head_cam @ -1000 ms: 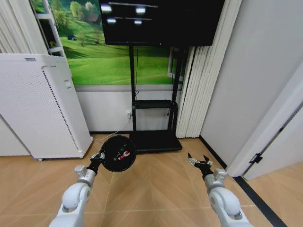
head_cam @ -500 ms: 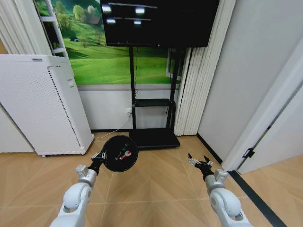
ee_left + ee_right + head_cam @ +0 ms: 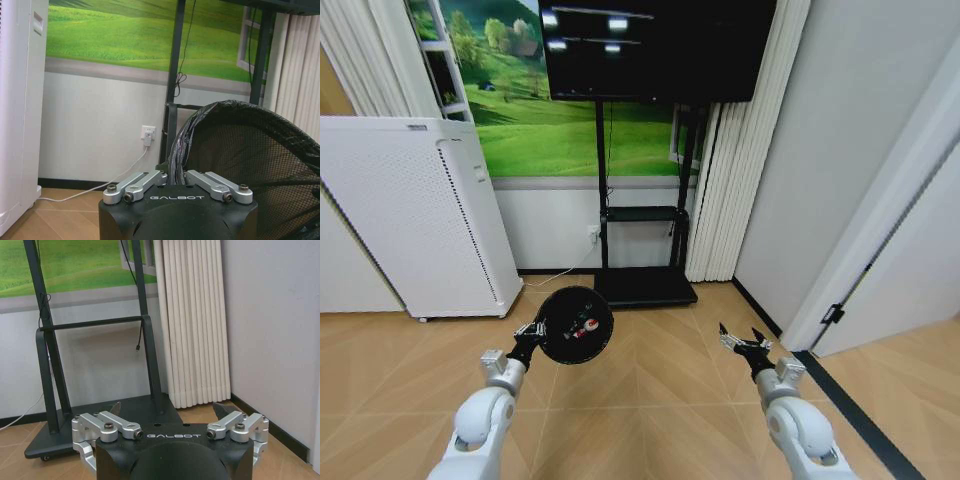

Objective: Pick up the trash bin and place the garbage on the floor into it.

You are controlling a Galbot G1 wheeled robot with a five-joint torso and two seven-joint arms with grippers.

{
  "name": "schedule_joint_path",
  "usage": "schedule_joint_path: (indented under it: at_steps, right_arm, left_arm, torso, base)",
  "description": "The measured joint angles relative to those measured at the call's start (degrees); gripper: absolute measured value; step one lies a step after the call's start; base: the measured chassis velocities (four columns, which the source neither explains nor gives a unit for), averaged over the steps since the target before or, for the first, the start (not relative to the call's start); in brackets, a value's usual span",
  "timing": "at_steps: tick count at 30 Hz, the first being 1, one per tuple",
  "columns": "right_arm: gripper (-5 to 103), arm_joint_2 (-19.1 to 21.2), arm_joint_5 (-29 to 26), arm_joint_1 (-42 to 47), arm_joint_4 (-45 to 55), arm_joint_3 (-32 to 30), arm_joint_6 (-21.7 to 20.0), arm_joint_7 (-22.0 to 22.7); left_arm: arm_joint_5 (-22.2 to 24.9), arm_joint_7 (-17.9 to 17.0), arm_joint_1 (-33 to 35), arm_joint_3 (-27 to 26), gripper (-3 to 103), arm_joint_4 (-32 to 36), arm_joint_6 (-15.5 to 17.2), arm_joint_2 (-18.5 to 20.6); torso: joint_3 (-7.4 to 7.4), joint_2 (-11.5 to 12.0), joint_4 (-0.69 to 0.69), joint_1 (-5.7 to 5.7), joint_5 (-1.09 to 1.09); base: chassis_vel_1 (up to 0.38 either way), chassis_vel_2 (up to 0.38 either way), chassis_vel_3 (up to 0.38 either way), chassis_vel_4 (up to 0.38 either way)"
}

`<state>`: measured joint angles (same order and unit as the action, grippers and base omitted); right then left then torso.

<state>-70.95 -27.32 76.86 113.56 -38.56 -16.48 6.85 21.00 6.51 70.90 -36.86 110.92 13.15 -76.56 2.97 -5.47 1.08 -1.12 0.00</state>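
Wood floor [image 3: 650, 400], trash bin [image 3: 576, 325] with garbage [image 3: 582, 326]

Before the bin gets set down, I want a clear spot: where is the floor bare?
Bare wood floor lies between the left gripper, shut on the trash bin, and the open right gripper. It is crowded toward the wall: the TV stand base and the white appliance.

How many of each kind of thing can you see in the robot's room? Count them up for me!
End effectors: 2 (left end effector gripping the bin's rim, right end effector open and empty)
Trash bin: 1
Big white appliance: 1
TV screen: 1
Total: 5
The garbage inside the bin is too small to count.
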Motion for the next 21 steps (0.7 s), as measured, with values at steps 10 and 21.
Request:
schedule_joint_path:
  at_steps: [10, 21]
  right_arm:
    - [100, -0.42, 0.97, 0.27, -0.89, 0.11, 3.85, -1.16]
    - [100, -0.78, 7.7, 2.16, 0.35, 0.6, 3.65, -2.23]
  left_arm:
    - [0.16, -0.21, 1.19, -0.75, 4, 0.93, 0.19, -0.02]
    - [0.54, -0.09, 1.71, -1.75, 4, 1.11, 0.21, 0.34]
  torso:
    - [-0.01, 0.0, -0.03, 0.01, 0.0]
    - [0.0, 0.0, 0.0, -0.01, 0.0]
  base:
    - [0.065, -0.092, -0.068, 0.096]
    - [0.002, 0.003, -0.005, -0.003]
